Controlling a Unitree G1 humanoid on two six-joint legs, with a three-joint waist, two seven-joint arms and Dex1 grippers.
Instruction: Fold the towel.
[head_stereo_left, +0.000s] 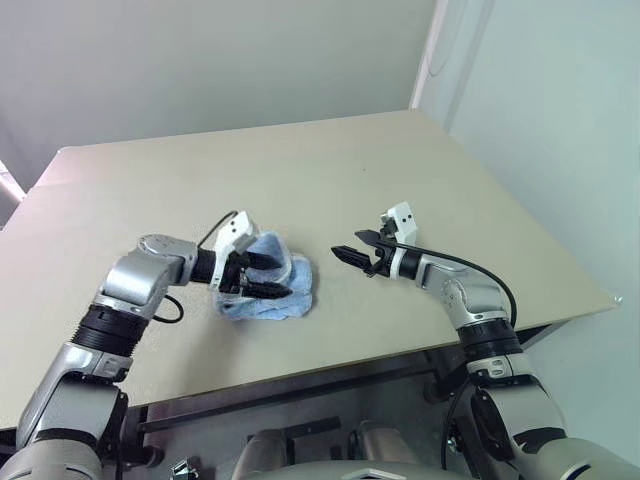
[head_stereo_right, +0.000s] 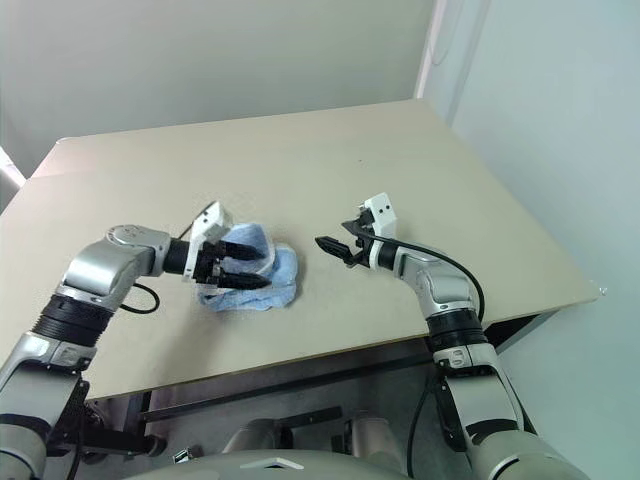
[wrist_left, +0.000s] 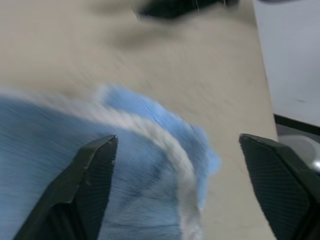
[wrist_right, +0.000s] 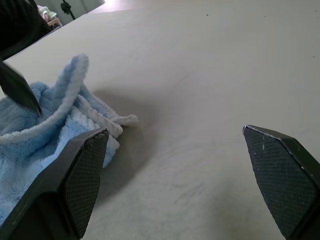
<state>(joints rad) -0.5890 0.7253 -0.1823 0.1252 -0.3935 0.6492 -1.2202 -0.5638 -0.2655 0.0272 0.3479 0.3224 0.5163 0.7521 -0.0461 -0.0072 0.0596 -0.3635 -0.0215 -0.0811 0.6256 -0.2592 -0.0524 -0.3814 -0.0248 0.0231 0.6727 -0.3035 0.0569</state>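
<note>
Light blue towel, ribbed terry, whitish stitched border, bunched in rumpled heap near tabletop front edge, left of centre; no clear long axis. Left gripper over heap, fingers apart, gripping nothing. Right gripper beside towel, jaws wide, empty, pointing at it.

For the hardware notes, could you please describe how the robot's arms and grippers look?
Both arms are silver-grey metal segments joined by black ribbed rings. A thin black cable loops along each forearm. The left gripper and right gripper each have two black, tapering fingers with cross-hatched pads, and a small white camera block sits at each wrist.
</note>
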